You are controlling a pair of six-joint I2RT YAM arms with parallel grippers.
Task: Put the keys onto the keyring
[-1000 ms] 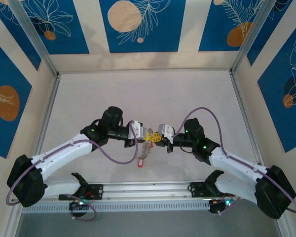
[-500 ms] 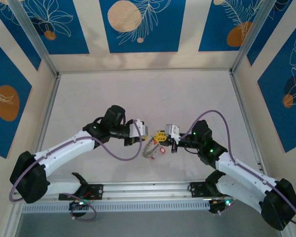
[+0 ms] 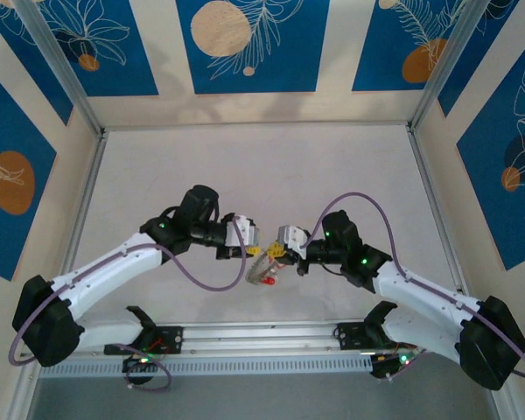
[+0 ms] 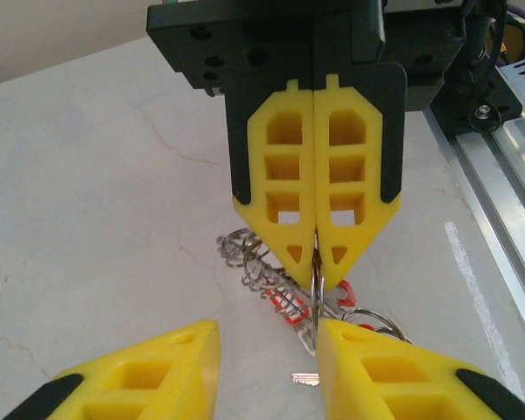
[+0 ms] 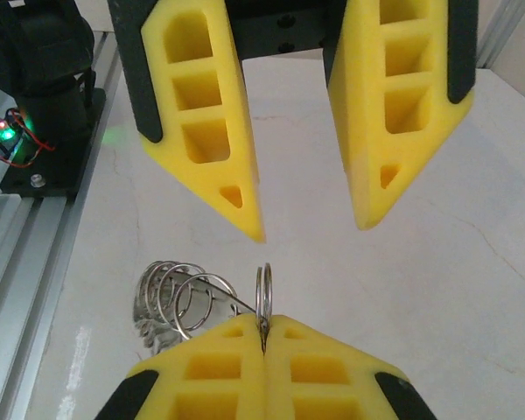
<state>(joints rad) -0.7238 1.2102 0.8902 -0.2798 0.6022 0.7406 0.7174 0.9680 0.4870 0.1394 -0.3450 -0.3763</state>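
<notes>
Right wrist, right fingers (image 5: 212,372) clamp thin wire ring (image 5: 263,293), yellow left fingers (image 5: 206,131) apart

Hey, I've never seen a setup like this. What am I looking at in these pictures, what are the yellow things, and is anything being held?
These are two robot arms bolted to the near edge of a table. The wide picture looks down from above. The other two come from a small camera on each arm's wrist, so each shows its own yellow fingers at the bottom and the other arm's at the top. Each pair of yellow wedges is a gripper. The right gripper is shut on a thin metal ring. The left gripper faces it, open and holding nothing. Beside the ring are coiled wire loops and small keys with red tags, low over the table.
</notes>
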